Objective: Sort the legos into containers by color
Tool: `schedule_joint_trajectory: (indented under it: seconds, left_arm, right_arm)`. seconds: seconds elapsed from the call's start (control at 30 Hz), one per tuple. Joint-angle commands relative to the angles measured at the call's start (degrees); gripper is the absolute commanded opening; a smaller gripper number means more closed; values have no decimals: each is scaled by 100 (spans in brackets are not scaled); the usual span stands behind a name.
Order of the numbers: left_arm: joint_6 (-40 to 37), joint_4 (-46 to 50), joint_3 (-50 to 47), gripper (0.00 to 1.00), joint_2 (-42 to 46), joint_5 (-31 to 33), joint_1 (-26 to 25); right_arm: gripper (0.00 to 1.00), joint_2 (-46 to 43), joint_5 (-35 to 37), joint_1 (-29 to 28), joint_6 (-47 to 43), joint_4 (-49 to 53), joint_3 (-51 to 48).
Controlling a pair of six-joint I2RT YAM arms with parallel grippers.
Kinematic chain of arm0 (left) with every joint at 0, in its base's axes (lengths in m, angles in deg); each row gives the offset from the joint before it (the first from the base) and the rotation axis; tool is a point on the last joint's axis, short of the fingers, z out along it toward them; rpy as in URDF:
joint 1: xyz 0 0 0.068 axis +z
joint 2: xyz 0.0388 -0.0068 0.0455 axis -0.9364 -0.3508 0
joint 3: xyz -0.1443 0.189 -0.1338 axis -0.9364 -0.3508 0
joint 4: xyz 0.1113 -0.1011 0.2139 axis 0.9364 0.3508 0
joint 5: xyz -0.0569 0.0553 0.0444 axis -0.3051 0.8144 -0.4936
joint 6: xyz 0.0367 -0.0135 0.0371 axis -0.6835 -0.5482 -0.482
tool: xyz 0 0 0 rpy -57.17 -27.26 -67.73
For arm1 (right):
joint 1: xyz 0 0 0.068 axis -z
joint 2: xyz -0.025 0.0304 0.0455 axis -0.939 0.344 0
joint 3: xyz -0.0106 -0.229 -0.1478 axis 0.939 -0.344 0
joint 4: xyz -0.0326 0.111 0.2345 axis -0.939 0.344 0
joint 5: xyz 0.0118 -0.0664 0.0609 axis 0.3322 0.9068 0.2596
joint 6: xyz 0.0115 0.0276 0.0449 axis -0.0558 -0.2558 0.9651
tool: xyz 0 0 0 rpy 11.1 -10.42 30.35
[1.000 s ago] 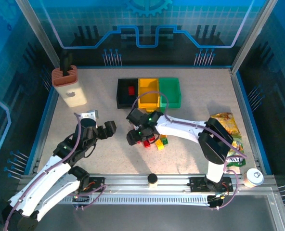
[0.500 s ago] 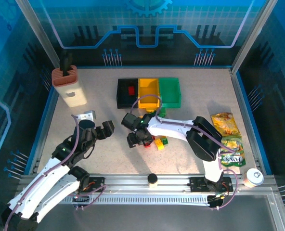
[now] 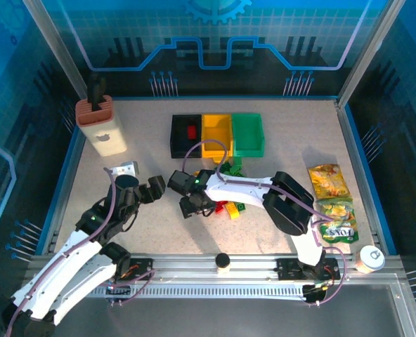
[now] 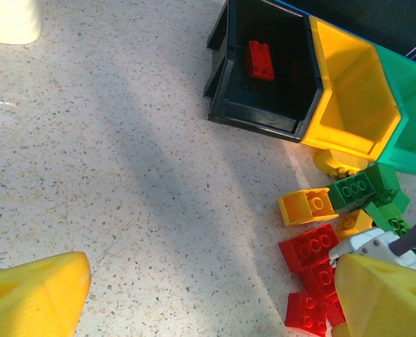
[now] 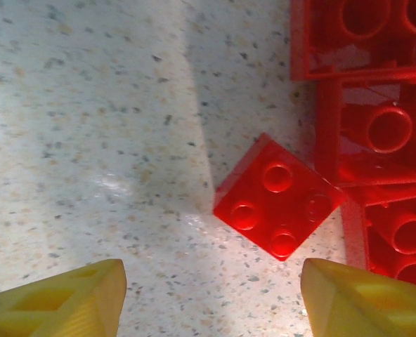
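Note:
Three containers stand in a row at the back: black (image 3: 176, 137), yellow (image 3: 217, 137) and green (image 3: 248, 135). One red lego (image 4: 259, 60) lies in the black bin (image 4: 254, 116); the yellow bin (image 4: 352, 105) looks bare. A pile of red, yellow and green legos (image 3: 230, 207) lies in front of them. My right gripper (image 3: 192, 205) hangs open low over the pile's left edge, with a small red four-stud brick (image 5: 278, 196) just ahead of its fingertips (image 5: 60, 298) and larger red bricks (image 5: 377, 105) beside. My left gripper (image 3: 155, 188) stands open to the left of the pile, holding nothing.
A tall beige-and-brown holder (image 3: 101, 126) stands at the back left. Snack bags (image 3: 329, 181) lie along the right edge, with a capped cup (image 3: 371, 258) at the near right corner. A blue raised rim (image 3: 64, 182) bounds the table.
My right gripper has come down at the pile's left edge. My left arm has barely moved.

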Motion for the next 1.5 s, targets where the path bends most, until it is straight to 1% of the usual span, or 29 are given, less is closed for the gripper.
schedule_joint_trajectory:
  seconds: [0.0,0.17,0.33,0.53,0.87,1.07,1.27,1.47]
  left_arm:
    - [71,50,-77,91,116,185,-34]
    - [60,30,-11,91,75,199,-34]
    - [77,32,27,90,53,227,-33]
    - [60,66,76,90,35,223,-34]
    - [95,128,51,90,5,245,-35]
    - [81,74,9,90,5,276,-34]
    - [51,74,2,90,23,304,-35]
    - [79,140,-13,90,83,302,-29]
  right_arm:
    - [68,121,320,-18,264,366,-11]
    - [68,183,461,52,318,353,-29]
    - [68,421,590,102,260,366,187]
    - [63,609,766,172,246,353,301]
    - [50,768,864,127,122,400,423]
    - [38,716,966,32,97,543,492]
    - [35,485,1134,-41,56,631,545]
    - [35,316,1323,-41,-181,778,855]
